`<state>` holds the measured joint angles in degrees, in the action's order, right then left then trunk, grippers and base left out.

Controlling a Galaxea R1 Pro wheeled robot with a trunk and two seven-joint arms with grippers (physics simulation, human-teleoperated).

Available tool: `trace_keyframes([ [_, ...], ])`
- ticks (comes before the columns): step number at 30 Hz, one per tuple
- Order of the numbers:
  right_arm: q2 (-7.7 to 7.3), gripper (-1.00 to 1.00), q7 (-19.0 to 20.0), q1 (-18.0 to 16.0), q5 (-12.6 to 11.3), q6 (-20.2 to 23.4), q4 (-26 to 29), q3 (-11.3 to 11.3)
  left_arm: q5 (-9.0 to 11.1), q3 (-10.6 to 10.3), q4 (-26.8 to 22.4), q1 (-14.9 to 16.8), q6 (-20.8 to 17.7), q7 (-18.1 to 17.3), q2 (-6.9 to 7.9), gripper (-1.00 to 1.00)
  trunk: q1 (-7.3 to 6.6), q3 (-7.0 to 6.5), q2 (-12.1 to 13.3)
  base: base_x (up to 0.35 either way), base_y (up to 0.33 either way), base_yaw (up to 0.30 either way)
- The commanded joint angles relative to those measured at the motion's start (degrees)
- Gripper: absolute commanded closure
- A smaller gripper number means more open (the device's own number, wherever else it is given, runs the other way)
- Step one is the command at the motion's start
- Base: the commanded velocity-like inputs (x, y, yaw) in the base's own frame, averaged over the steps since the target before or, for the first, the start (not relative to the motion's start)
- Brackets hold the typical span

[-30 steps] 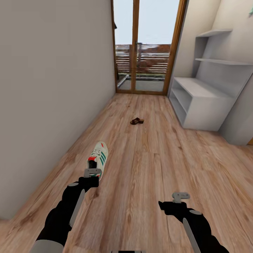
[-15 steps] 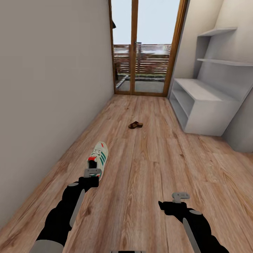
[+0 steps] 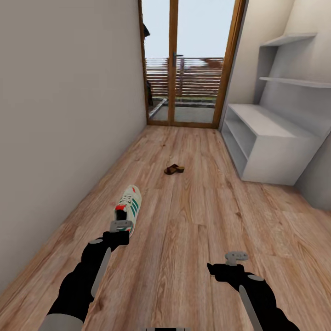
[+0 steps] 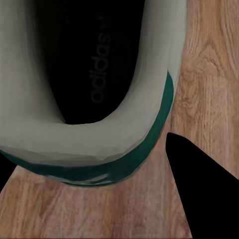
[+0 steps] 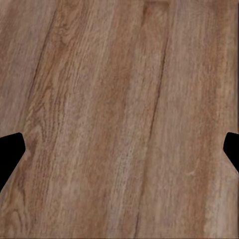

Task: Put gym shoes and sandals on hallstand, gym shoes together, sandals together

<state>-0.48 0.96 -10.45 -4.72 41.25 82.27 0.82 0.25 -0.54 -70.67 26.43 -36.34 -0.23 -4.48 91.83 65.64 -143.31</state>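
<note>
Ahead of both your arms the corridor floor (image 3: 197, 220) runs to a wood-framed glass door (image 3: 191, 64), with a plain wall (image 3: 64, 115) along your left arm's side. Forward and to the right of your right gripper (image 3: 235, 257) stands the hallstand (image 3: 266, 138), pale grey, its bench top and two low shelves bare from here; its far right end and the upper wall shelves are cut off by the picture's edge. Your left gripper (image 3: 121, 224) sits at the heel of one gym shoe (image 3: 129, 204), which points away from you along the planks. In the left wrist view the shoe's dark opening and padded collar (image 4: 99, 144) crowd the frame, with one dark finger (image 4: 199, 189) outside the heel; the other finger is barely visible at the corner, so you cannot tell whether the jaws are clamped on the collar or merely straddling it, nor whether the shoe rests on the floor. Your right gripper hangs over bare planks, its fingertips (image 5: 10, 149) spread wide apart with nothing between them. Well ahead of both grippers, mid-corridor, lies a small dark brown sandal (image 3: 174, 169), too distant to tell whether it is one or a pair.
</note>
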Motion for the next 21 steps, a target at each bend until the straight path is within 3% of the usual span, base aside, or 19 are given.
trace_keyframes([
  [1, -0.05, -1.0, -0.17, -0.02, -0.47, 0.23, 0.06, 0.06, 0.02, 0.01, -0.08, 0.03, -0.31, -0.04, -0.01, 1.0, 0.02, 0.05, -0.02, 0.347, -0.141, 0.0],
  [21, -0.05, -1.0, -0.19, -0.01, -0.47, 0.23, 0.07, 0.06, -0.03, -0.02, 0.77, 0.03, -0.31, -0.04, -0.03, 1.0, 0.02, 0.05, -0.02, 0.347, -0.141, 0.001],
])
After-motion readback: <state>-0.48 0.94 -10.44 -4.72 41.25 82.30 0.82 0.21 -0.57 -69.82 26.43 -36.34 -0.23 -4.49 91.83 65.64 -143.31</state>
